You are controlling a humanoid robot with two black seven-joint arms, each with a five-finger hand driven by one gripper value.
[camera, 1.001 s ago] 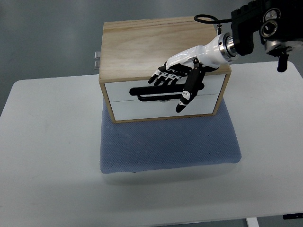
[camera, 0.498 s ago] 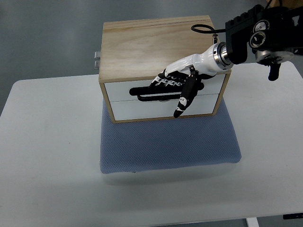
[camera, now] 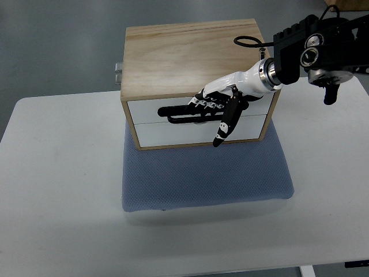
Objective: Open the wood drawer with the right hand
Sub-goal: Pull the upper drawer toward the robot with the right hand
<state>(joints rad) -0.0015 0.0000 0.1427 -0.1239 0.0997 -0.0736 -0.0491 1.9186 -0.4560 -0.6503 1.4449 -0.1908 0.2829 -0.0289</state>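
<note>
Looking down, I see my right hand (camera: 214, 104) with fingers curled on the black handle (camera: 179, 113) of the shut top drawer (camera: 150, 109), thumb hanging loose.

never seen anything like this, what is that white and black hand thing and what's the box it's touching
This is one camera view, looking steeply down from the robot's own side. The white and black thing is the robot's right hand, on an arm coming in from the right edge. The left arm is out of view. The box is a small wooden drawer chest with white drawer fronts. It sits on a blue pad, which lies on a white table. The fingers are curled at the black handle of the upper drawer, and the thumb points down over the front. The drawer looks closed; a firm grip cannot be confirmed.
</note>
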